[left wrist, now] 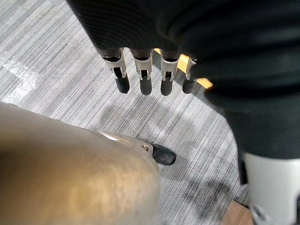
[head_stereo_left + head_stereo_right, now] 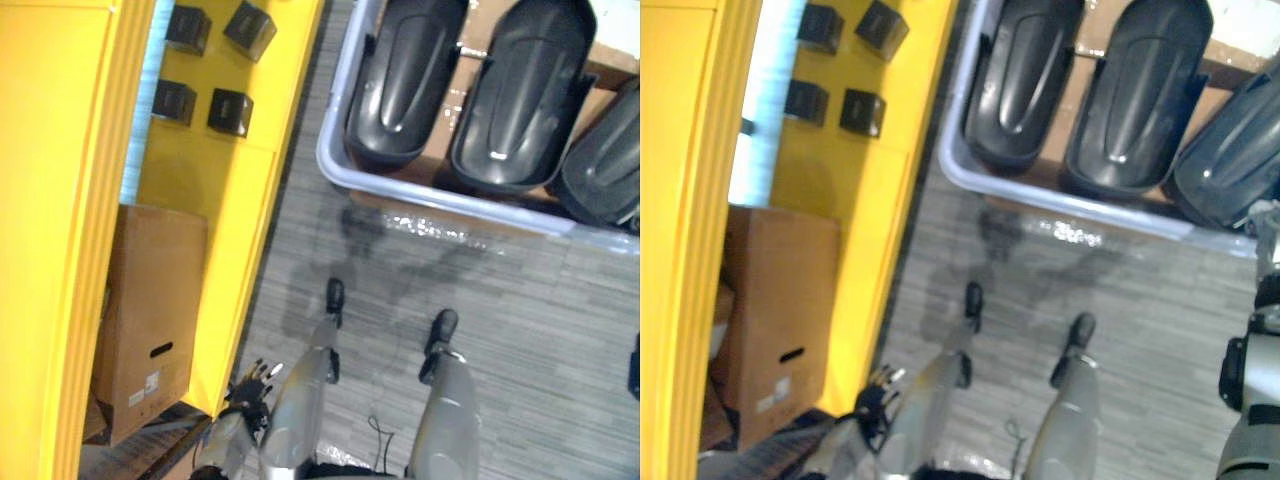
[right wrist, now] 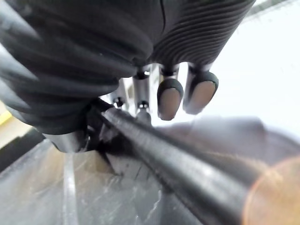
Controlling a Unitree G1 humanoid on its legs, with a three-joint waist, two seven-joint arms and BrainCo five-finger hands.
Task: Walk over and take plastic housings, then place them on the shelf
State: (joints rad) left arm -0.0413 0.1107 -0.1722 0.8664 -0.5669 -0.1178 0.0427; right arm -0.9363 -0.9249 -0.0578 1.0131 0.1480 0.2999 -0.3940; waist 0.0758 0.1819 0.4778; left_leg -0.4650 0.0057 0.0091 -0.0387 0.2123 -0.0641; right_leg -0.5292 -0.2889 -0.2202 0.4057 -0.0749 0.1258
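Three black plastic housings [image 2: 405, 80] [image 2: 520, 95] [image 2: 605, 165] stand side by side in a pale grey bin [image 2: 440, 195] on the floor ahead of me. My right hand [image 3: 168, 101] is at the rightmost housing [image 2: 1225, 170]. In the right wrist view its fingers curl over that housing's dark rim [image 3: 187, 164]. My left hand [image 2: 250, 385] hangs low beside the yellow shelf [image 2: 230, 200], fingers [image 1: 143, 79] straight above the carpet and holding nothing.
On the yellow shelf surface lie several small black boxes [image 2: 188, 28]. A brown cardboard box [image 2: 150, 310] sits lower in the shelf at the left. Grey carpet [image 2: 520, 320] lies between the shelf and the bin.
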